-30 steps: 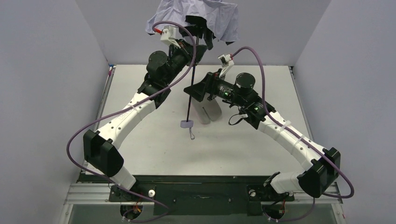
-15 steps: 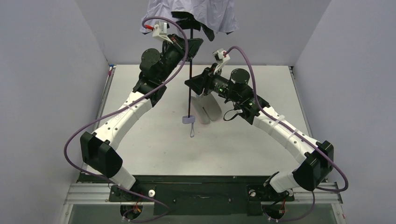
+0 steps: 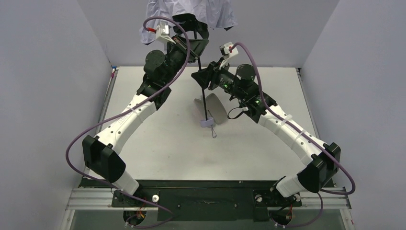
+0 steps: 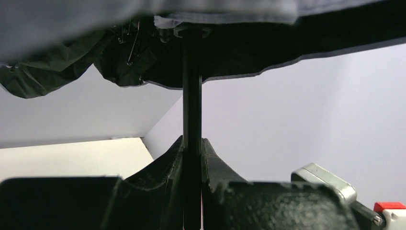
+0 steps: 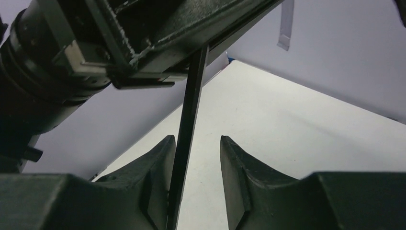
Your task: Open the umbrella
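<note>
The umbrella hangs upright, held high over the table's back. Its lavender-grey canopy [image 3: 191, 10] is partly spread at the top edge, with dark folds and ribs below it [image 4: 72, 28]. The thin black shaft [image 3: 203, 96] slants down to the lavender handle [image 3: 207, 123] with its strap loop. My left gripper [image 3: 195, 46] is shut on the shaft [image 4: 192, 96] just under the canopy. My right gripper [image 3: 201, 79] is open lower down. The shaft [image 5: 190, 105] passes between its fingers and lies against the left finger [image 5: 160, 158].
The open clamshell case [image 3: 213, 106] lies on the white table [image 3: 158, 143] under the handle. Grey walls close in the back and both sides. The left gripper's body [image 5: 134, 33] sits close above the right gripper. Purple cables loop off both arms.
The umbrella has gone higher and the canopy is partly out of the top. The handle has swung right, over the case. My right gripper has moved up and back along the shaft.
</note>
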You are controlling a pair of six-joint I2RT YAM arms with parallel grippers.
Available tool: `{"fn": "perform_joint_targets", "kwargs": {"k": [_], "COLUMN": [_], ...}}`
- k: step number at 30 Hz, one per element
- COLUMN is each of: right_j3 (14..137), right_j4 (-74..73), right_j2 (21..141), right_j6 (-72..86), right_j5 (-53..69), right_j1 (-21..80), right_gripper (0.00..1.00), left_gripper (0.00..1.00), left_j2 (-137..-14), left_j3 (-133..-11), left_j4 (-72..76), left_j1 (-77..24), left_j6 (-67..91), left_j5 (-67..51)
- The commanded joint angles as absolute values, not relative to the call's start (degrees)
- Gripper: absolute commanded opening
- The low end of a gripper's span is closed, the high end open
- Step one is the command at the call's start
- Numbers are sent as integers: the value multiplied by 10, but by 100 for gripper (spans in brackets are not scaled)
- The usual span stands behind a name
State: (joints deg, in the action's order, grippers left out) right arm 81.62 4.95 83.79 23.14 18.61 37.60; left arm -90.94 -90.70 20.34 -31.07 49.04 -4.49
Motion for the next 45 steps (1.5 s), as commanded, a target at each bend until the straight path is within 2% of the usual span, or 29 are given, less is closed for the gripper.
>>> {"fn": "perform_joint_targets", "kwargs": {"k": [1,4,7,10,14,15,16,17,18,22,27,30,35,37,39,42,44,45], "right_j3": [849,858,853,841,831,824,810,804,792,761,754,760,773,766,749,732,725,725], "right_j4": [28,7,2,2,2,13,22,41,50,104,171,190,198,187,179,186,192,196], "right_j2": [858,869,869,860,849,841,839,834,831,803,763,755,763,752,729,713,719,723], "right_j6": [187,182,180,180,208,219,250,268,300,357,409,409,358,375,396,425,429,424], "right_j5": [80,78,80,80,132,141,166,179,199,232,223,224,239,249,261,290,300,299], "right_j1": [373,372,373,371,349,337,328,308,298,252,179,152,258,270,217,74,47,66], "right_gripper": [36,23,19,0,0,0,0,0,0,0,0,0,0,0,0,0,0,0], "left_gripper": [0,0,0,0,0,4,19,27,40,68,91,99,97,97,97,97,97,97], "left_j2": [-863,-862,-863,-862,-862,-866,-867,-865,-863,-843,-771,-725,-684,-678,-671,-653,-641,-638], "left_j3": [-924,-919,-920,-916,-915,-924,-927,-927,-927,-915,-810,-765,-684,-671,-665,-650,-638,-635], "left_j4": [280,282,283,276,239,220,211,201,196,142,119,79,35,24,19,15,18,19], "left_j1": [-328,-330,-330,-329,-319,-318,-317,-314,-311,-279,-198,-166,-165,-165,-165,-166,-168,-169], "left_j6": [521,522,520,514,513,505,496,472,457,392,361,276,146,122,117,118,115,106], "left_j5": [-60,-57,-59,-60,-70,-88,-99,-124,-138,-214,-307,-335,-360,-370,-373,-367,-358,-357]}}
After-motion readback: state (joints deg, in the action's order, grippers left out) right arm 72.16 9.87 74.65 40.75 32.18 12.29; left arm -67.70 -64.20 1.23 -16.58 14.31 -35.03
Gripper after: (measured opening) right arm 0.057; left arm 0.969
